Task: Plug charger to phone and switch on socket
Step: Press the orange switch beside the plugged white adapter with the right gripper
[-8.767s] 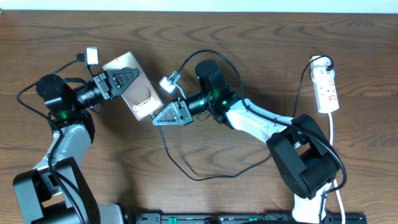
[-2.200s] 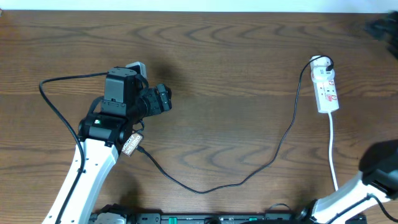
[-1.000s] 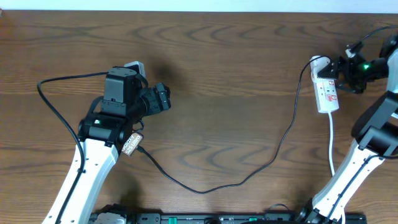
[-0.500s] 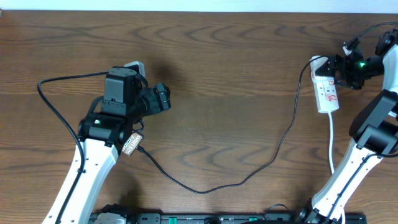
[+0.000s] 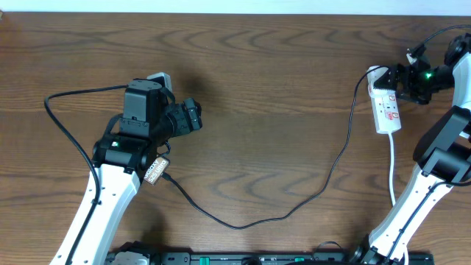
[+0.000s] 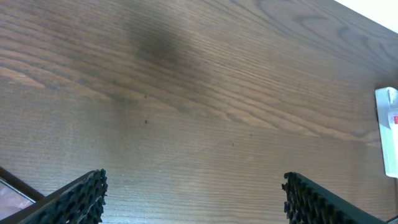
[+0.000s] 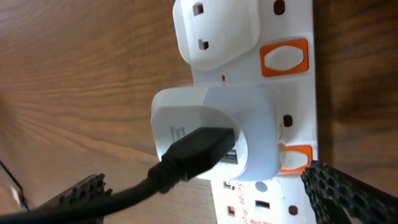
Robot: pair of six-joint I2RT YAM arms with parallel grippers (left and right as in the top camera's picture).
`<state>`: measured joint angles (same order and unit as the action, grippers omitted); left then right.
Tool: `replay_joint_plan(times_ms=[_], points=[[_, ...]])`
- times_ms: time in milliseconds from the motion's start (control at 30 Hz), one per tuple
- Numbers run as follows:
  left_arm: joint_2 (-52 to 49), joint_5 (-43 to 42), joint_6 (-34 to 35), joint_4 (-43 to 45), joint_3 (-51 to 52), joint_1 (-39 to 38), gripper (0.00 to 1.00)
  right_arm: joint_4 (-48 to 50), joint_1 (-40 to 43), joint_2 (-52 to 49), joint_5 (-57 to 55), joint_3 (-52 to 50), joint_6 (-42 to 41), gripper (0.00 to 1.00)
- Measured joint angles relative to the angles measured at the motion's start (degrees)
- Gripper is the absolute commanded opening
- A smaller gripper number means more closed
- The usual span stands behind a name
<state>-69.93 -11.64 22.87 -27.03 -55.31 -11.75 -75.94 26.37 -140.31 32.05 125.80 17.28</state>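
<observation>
**Left arm** (image 5: 110,184): the white link rises from the near edge and the black wrist block sits over the left half of the tabletop (image 5: 280,88). The left pincer (image 5: 193,116) is aimed to the right. In the wrist view the left pincer (image 6: 194,180) is up off the wood with its jaws spread wide and nothing between them. Only the two finger ends show, at the bottom edge.

**Right arm** (image 5: 408,210): it comes up from the near right corner, bends at the right border and is partly cut off there. The right pincer (image 5: 401,79) is at the far end of the socket (image 5: 388,110), coming in from the socket's right side. In the wrist view the right pincer (image 7: 205,180) is at full spread, one finger to either side of the socket (image 7: 286,18), gripping nothing. I cannot tell whether a finger touches the strip.

**Socket:** it lies at the far right of the tabletop. A white adapter (image 7: 249,124) is plugged into it, and the charger (image 7: 186,158) has its black connector seated in the adapter's face. There are two orange switches (image 7: 284,58) on the strip; their on/off position is not readable.

**Charger** (image 5: 243,223): the cable drops from the socket's far end, loops toward the near edge, then climbs left to the phone.

**Phone** (image 5: 153,171): it is mostly hidden under the left arm. Only a small tilted corner with white lettering shows, just beside the white link. The cable end meets that corner, but the joint is too small to tell whether the tip is seated.

**Left wrist view, edges:**
- A flat pinkish sliver (image 6: 11,191) is cut off at the lower left corner; I cannot tell what it is.
- The socket's end (image 6: 388,130) is clipped at the right edge.
</observation>
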Motion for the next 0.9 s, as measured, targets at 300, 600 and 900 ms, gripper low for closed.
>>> replay_joint_plan(times_ms=[300,600,900], points=[[0.0,0.0,0.0,-0.4,0.0,0.0,0.89,0.2,-1.6,0.0,-0.7,0.0,-0.5,0.99],[0.0,0.0,0.0,-1.1,0.0,0.0,0.89,0.2,-1.6,0.0,-0.8,0.0,-2.1,0.99],[0.0,0.0,0.0,-1.1,0.0,0.0,0.89,0.1,-1.6,0.0,-0.8,0.0,-3.7,0.99]])
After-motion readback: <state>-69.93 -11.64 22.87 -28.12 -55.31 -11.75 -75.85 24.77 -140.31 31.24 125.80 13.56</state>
